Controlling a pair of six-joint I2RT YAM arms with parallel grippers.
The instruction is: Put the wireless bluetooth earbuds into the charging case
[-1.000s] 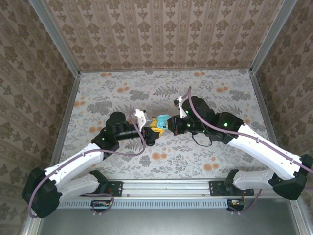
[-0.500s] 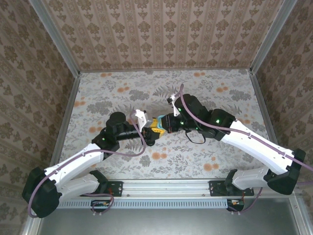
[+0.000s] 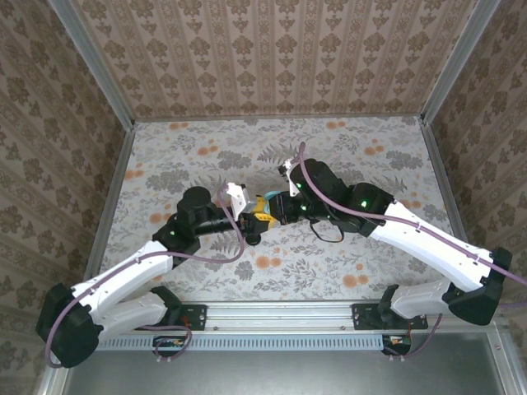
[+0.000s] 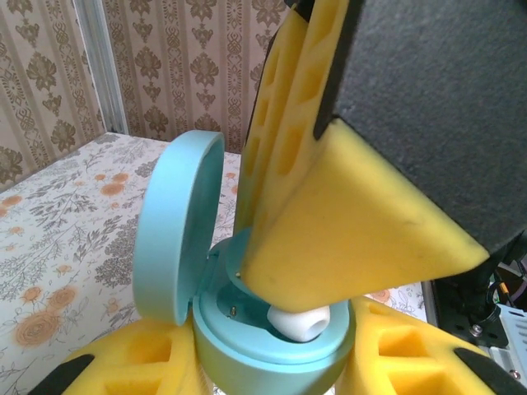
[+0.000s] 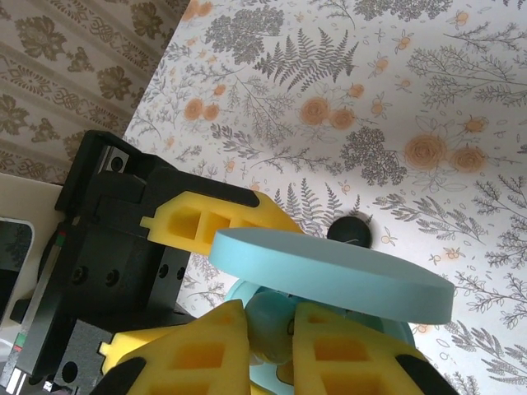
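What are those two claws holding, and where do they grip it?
The left gripper clamps the open case by its base; the right gripper pinches a turquoise earbud by its body.

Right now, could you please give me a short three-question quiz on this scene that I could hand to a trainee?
1. True or false: the charging case has its lid shut.
2. What do the right arm's fingers pinch? A) a turquoise earbud B) the lid C) nothing
3. Fill in: the case is gripped from both sides by the ___ arm's fingers.

Key: 1 false, the lid stands open. 2 A, held over the case's open well. 3 left: the left arm's fingers clamp the case.
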